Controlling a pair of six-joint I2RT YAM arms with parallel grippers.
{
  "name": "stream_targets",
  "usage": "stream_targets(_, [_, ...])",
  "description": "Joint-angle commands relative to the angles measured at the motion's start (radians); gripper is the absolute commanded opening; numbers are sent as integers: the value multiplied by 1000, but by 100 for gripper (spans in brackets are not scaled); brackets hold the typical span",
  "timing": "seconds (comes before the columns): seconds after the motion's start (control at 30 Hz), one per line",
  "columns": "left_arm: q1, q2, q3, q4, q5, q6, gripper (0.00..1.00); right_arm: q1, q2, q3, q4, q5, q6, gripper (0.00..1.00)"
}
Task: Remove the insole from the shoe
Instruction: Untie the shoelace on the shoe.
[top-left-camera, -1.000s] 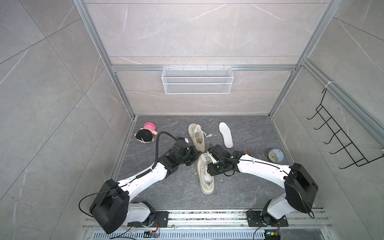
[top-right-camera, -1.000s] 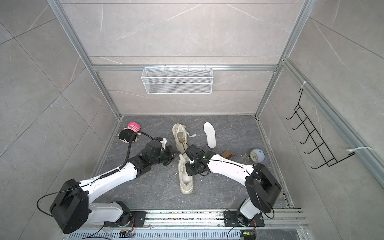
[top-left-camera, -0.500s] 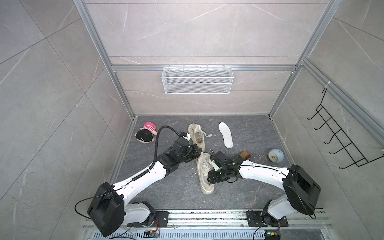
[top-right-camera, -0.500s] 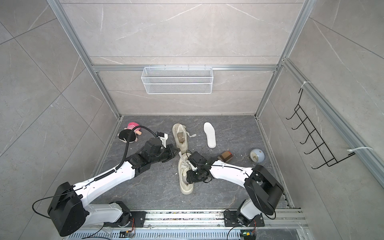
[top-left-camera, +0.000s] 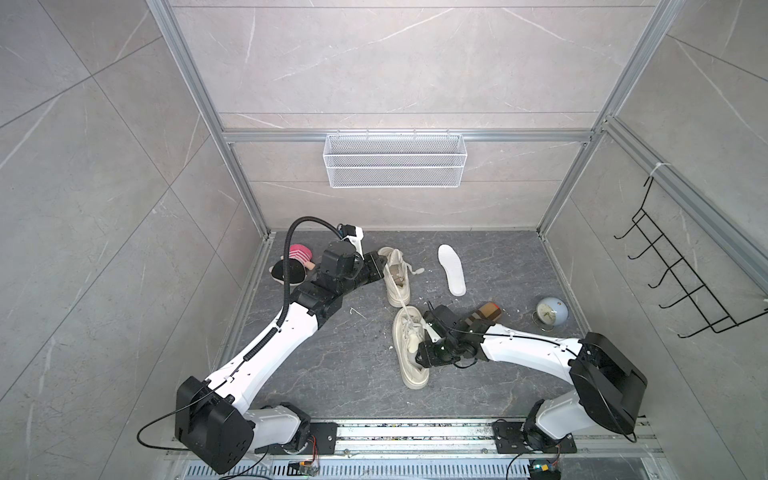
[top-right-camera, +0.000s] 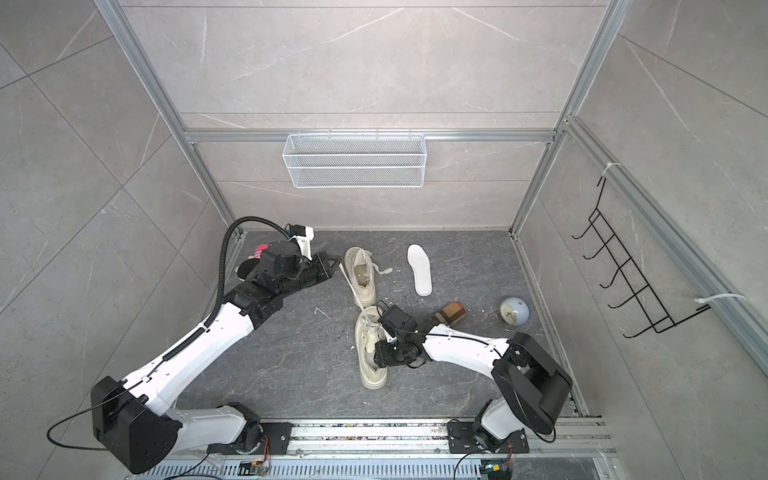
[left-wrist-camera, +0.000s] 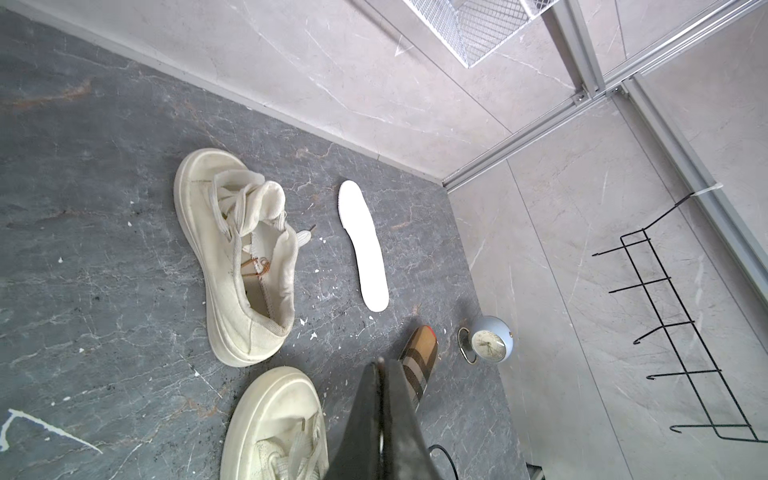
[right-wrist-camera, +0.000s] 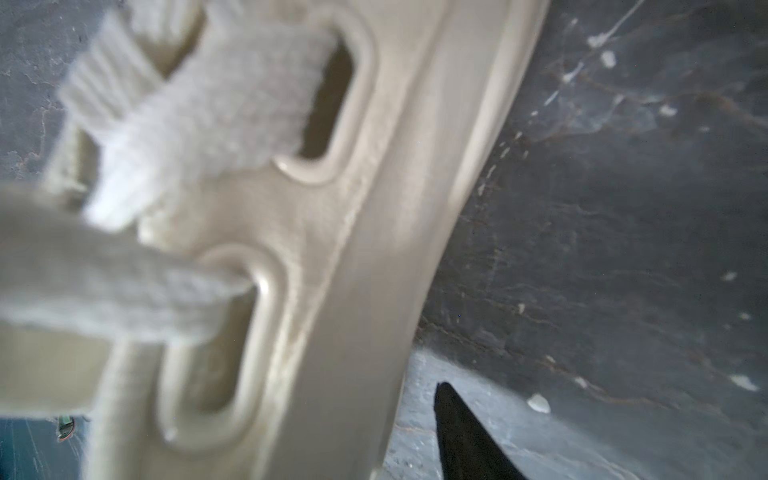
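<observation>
Both top views place the right gripper (top-left-camera: 419, 359) at the near shoe (top-left-camera: 405, 338) opening, lower centre; its jaw gap is hidden there. The right wrist view adds only blurred eyelets and one black finger (right-wrist-camera: 461, 436) outside the sole edge; grip cannot be told. The left wrist view shows the left gripper (left-wrist-camera: 380, 368) pressed closed, empty. The insole (top-left-camera: 451, 270) lies flat on the floor (top-left-camera: 332, 374), upper centre, apart from the far shoe (top-left-camera: 397, 276). Open floor lies lower left of the near shoe.

Wire basket (top-left-camera: 395, 166) on back wall; clock (top-left-camera: 549, 316) near plaid box (top-left-camera: 487, 312).
</observation>
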Motion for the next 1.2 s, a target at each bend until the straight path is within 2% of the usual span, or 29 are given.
stream_targets(0.0, [24,-10,28,3,22,66,0,5,-5,-23,-68,32,0,55])
stream_targets(0.07, [63,-19,24,8,32,73,0,6,-1,-27,-68,28,1,55])
stream_targets(0.23, [157,27,93,28,143,85,0,6,0,-26,-66,21,-5,55])
stream_targets(0.37, [163,67,135,-4,167,115,0,6,-6,-11,-62,18,-15,56])
stream_targets(0.53, [164,41,50,55,206,80,0,6,-71,14,-60,-3,-52,57])
stream_targets(0.77, [164,0,18,46,222,82,0,-24,-212,108,-155,-10,-213,60])
stream_targets(1.03, [164,-16,4,49,212,82,0,-27,-15,280,-162,10,-341,40])
stream_targets(1.17, [164,-16,8,39,208,84,0,-27,11,279,-150,10,-347,36])
